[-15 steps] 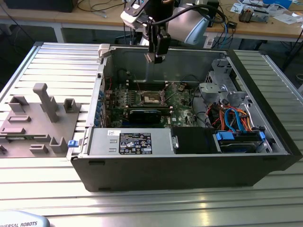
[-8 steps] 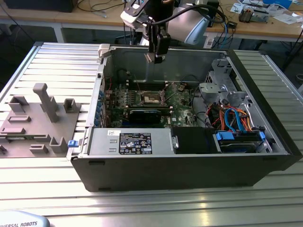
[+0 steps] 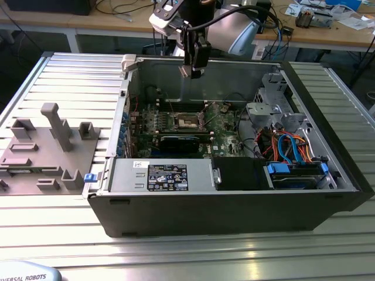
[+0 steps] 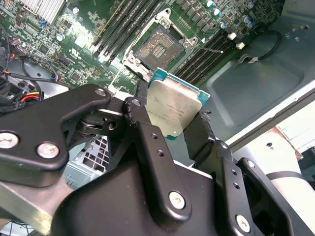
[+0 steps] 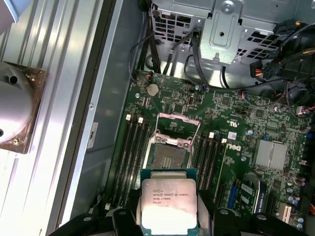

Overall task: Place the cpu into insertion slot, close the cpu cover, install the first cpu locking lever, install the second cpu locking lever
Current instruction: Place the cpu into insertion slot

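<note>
My gripper (image 3: 192, 69) hangs above the open computer case, shut on the cpu (image 3: 192, 71). Both wrist views show the cpu (image 4: 172, 108) (image 5: 169, 204) as a silvery square chip with a green edge, pinched at its sides between the black fingers (image 4: 142, 130) (image 5: 123, 221). Below it on the green board lies the insertion slot (image 4: 157, 46) (image 5: 170, 156) (image 3: 188, 121), a dark square recess that is bare. The cpu cover (image 5: 178, 129) (image 4: 132, 63) is swung up at one edge of the slot. A thin locking lever (image 4: 211, 49) sticks out beside the slot.
Long black memory slots (image 5: 135, 152) flank the insertion slot on both sides. A labelled power supply box (image 3: 167, 175) lines the case's near wall. A metal drive cage (image 3: 269, 108) and coloured cables (image 3: 293, 146) fill the exterior view's right. A grey fixture tray (image 3: 47, 152) sits outside the case.
</note>
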Robot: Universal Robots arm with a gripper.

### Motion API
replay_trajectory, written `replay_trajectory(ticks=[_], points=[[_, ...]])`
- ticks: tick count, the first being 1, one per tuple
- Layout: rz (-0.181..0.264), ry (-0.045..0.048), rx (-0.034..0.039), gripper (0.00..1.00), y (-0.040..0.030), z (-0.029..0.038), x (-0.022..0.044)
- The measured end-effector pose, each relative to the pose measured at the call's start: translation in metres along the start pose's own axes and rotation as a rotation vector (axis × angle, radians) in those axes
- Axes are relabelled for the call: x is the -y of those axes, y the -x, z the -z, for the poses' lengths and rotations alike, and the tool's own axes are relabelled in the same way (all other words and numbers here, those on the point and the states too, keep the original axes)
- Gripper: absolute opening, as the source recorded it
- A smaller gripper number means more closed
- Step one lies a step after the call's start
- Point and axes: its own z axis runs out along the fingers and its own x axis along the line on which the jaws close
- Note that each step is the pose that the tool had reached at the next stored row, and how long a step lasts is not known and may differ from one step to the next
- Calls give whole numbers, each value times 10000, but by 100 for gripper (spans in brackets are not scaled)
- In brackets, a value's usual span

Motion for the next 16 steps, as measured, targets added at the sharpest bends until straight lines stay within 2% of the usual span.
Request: replay_trajectory(ticks=[5, 7, 16], points=[[-69, 3, 4, 54, 0, 0, 0], [-323, 11, 18, 54, 0, 0, 0], [-378, 12, 20, 54, 0, 0, 0]])
